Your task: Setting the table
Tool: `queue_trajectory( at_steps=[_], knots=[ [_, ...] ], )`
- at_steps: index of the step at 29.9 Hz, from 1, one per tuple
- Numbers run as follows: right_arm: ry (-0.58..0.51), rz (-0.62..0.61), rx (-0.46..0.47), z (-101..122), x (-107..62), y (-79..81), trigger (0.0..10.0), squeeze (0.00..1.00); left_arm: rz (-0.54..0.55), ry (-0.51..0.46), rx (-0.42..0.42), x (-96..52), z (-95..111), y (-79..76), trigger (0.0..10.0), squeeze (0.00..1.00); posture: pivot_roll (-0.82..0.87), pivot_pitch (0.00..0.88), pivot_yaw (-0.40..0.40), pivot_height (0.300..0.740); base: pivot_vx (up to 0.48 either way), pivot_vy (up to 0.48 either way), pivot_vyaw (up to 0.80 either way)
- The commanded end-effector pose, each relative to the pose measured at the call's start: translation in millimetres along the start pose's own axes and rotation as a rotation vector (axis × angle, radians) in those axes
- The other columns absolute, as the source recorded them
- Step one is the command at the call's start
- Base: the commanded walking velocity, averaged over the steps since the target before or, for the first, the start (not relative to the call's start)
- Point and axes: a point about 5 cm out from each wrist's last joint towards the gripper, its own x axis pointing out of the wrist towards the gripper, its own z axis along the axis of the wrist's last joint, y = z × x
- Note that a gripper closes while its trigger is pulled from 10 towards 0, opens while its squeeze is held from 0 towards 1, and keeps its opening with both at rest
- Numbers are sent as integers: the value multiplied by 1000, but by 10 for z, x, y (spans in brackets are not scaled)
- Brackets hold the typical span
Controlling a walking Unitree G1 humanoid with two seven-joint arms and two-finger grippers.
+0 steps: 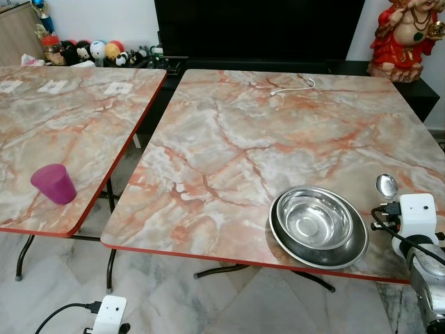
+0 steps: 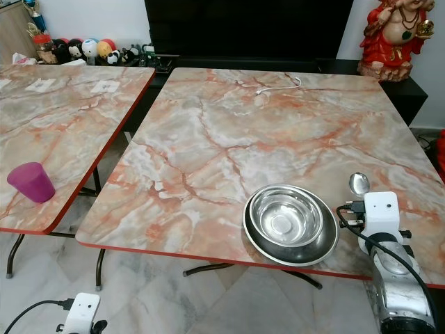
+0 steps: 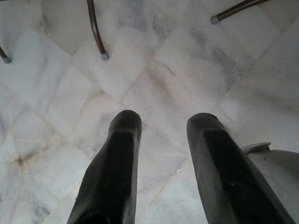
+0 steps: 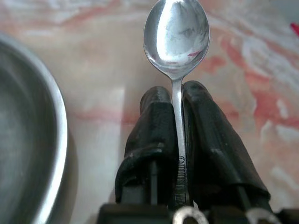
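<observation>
My right fingers (image 4: 176, 100) pinch the slim silver metal spoon (image 4: 176, 35) by its handle, above the marble-patterned counter (image 1: 229, 139) beside the stacked steel bowls (image 1: 318, 224) | Spoon likely light, stiff, slippery | My left fingers (image 3: 163, 154) spread apart, empty, over floor

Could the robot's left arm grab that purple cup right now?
Probably not as things stand. The left gripper hangs low, its open fingers pointing at the floor, while the purple cup stands up on the left table. The arm would first have to lift.
</observation>
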Motion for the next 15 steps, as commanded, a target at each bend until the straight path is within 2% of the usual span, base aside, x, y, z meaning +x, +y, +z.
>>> queue_trajectory(
  at_steps=[1, 3, 4, 6, 15],
  knots=[
    [9, 0, 28, -53, -15, -15, 10000, 0, 5, 23, -4, -20, -68, 42, 10000, 0, 92, 15, 18, 740, 0, 0, 0],
    [5, 9, 55, -73, -21, -4, 10000, 0, 4, 22, -5, -21, -67, 42, 10000, 0, 92, 15, 18, 740, 0, 0, 0],
    [2, 10, 113, -93, -26, 2, 10000, 0, 2, 18, -5, -17, -55, 33, 10000, 0, 90, 20, 18, 740, 0, 0, 0],
    [-1, 1, 158, -112, -34, -9, 10000, 0, -1, 12, -4, -9, -34, 7, 10000, 0, 89, 25, 17, 740, 0, 0, 0],
    [-7, 21, 236, -170, -31, 0, 10000, 0, -3, 13, -6, -2, -28, -39, 10000, 0, 94, 32, 16, 740, 0, 0, 0]
  ],
)
